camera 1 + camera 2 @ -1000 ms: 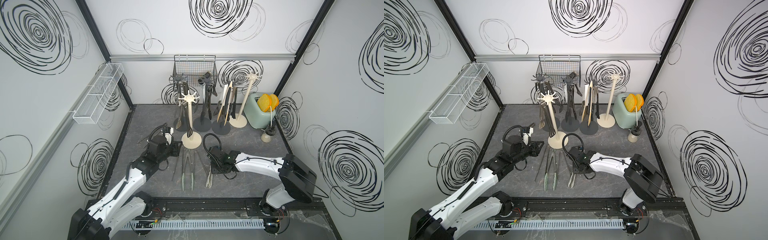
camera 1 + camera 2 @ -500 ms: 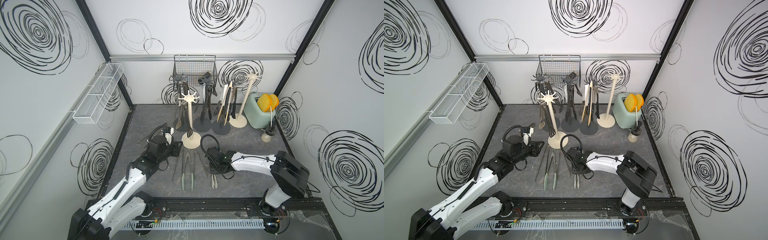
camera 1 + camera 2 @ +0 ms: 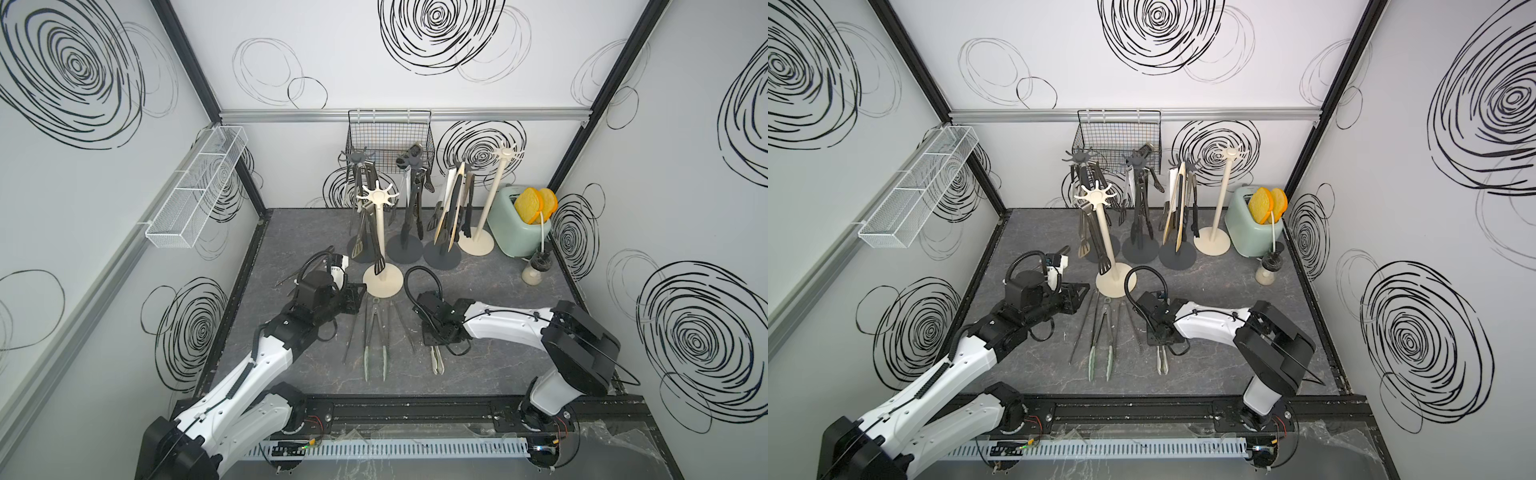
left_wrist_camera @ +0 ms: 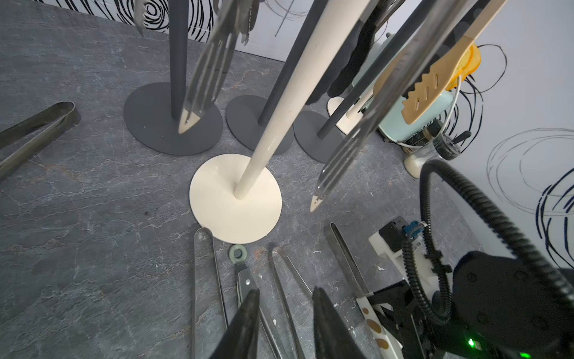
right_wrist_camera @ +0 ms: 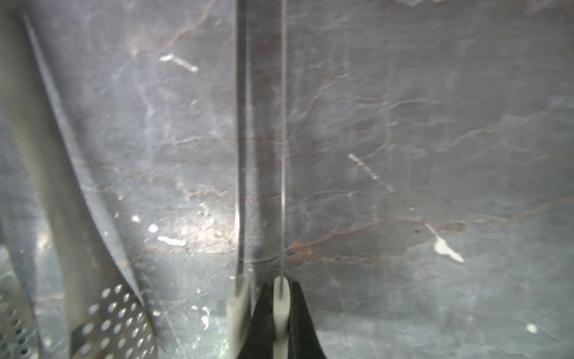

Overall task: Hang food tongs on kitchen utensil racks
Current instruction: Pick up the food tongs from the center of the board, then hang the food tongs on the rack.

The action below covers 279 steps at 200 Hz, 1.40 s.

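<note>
Tongs [image 3: 436,363] lie flat near the front of the table [image 3: 519,365], and the right gripper [image 5: 280,287] is closed on one pale-tipped arm only — the other is outside; the left gripper [image 4: 285,292] is open, empty. Lift slowly, then bring the hinge to a free hook of the cream rack [image 3: 384,284] behind.

We see a dark grey desk [image 3: 498,291] veined with rust, white walls [image 3: 332,41] scrawled with black spirals, a cream rack [image 3: 386,286] beyond our black left hand [image 4: 285,292], and pale-tipped steel tongs [image 5: 238,298] in our black right hand [image 5: 280,284].
</note>
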Tool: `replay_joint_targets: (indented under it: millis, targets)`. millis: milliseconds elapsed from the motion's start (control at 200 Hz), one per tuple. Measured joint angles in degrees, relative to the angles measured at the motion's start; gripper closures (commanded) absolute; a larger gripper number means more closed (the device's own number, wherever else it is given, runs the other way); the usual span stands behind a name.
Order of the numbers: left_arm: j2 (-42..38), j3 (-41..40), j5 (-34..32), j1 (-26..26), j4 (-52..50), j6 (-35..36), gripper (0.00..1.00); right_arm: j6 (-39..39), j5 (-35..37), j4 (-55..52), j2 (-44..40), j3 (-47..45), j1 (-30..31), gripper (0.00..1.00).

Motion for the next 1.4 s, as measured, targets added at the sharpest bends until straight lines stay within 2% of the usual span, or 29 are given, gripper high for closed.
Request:
replay_joint_targets:
  millis: [260,505,735,881,1066,1396]
  targets:
    - [0.15,0.00,0.39,0.22,0.04,0.00,0.67,-5.75,1.11,-0.81,-3.93,-0.28,-3.23,1.00]
    - [0.24,-0.15,1.05,0.55,1.14,0.02,0.68,-19.69,1.49,0.66,-13.53,2.23,-3.72,1.00]
    - [-0.35,-1.25,1.73,0.55,2.45,0.04,0.68,-34.80,0.07,12.15,-27.21,3.04,-4.92,1.00]
    - [-1.22,-1.44,2.25,0.59,3.15,0.20,0.68,-39.80,-3.85,22.27,-32.26,3.04,-8.79,1.00]
    - [-1.70,-1.57,2.38,0.59,4.33,0.24,0.68,-42.95,-9.81,30.18,-30.62,5.05,-12.68,1.00]
    - [-1.70,-1.73,2.40,0.59,4.52,0.26,0.68,-45.11,-17.99,35.85,-19.65,15.72,-14.05,1.00]
